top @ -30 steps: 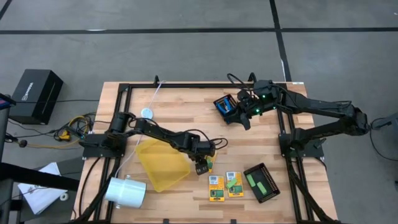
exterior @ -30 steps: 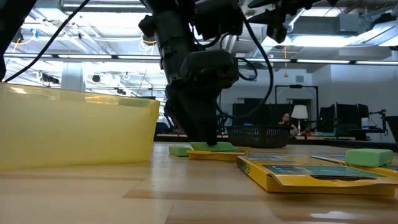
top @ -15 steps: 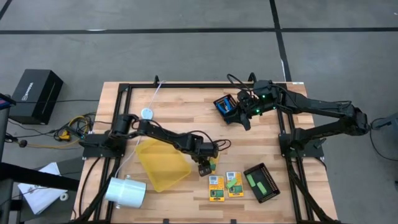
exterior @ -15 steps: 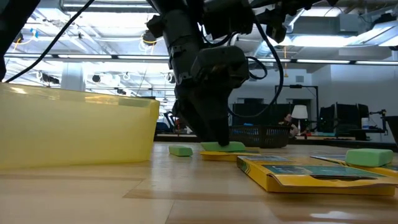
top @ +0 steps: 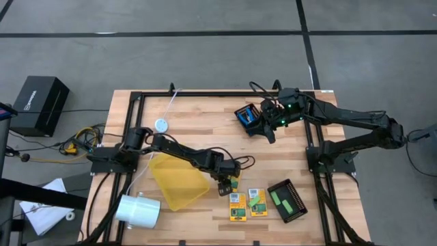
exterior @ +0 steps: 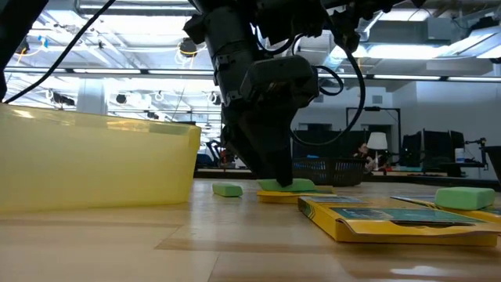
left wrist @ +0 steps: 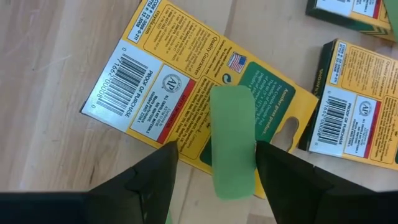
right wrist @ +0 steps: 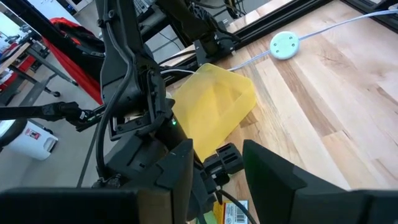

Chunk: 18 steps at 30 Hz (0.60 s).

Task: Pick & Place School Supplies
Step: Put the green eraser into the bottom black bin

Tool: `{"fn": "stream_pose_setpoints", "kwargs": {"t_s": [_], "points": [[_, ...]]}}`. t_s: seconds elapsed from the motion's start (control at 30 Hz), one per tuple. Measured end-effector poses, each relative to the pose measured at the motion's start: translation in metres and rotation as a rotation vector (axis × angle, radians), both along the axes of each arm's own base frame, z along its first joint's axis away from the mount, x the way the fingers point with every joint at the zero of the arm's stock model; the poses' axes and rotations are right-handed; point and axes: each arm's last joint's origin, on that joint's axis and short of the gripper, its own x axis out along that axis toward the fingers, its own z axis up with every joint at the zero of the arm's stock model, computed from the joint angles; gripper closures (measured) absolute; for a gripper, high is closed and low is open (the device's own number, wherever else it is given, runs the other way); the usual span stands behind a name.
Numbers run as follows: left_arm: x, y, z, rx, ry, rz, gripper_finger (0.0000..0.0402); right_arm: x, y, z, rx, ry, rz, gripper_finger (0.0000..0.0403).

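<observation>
Now: green stick framed by the left gripper

The left gripper [left wrist: 211, 165] is held low over a crayon box [left wrist: 205, 106], fingers apart, nothing held. 1 green stick [left wrist: 232, 140] lies on that box, between the 2 fingers, its long axis pointing away from the wrist. The right gripper [top: 268, 128] waits well apart at the far edge, half open, apparently empty.

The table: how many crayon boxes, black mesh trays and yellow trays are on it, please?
Crayon boxes: 3
Black mesh trays: 2
Yellow tray: 1
Total: 6
</observation>
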Motion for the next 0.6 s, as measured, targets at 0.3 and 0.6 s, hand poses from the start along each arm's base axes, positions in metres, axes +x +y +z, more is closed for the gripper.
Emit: {"fn": "stream_pose_setpoints", "kwargs": {"t_s": [0.3,0.6], "points": [[0.0003,0.0001,-0.0071,0.023,0.018,0.015,0.0231,0.0003,-0.001,0.001,-0.009,-0.013,-0.001,0.0272],[0.0004,0.0016,-0.0078,0.075,0.011,0.005,0.0343,0.0013,-0.0013,0.0033,-0.03,-0.04,0.005,0.0272]]}}
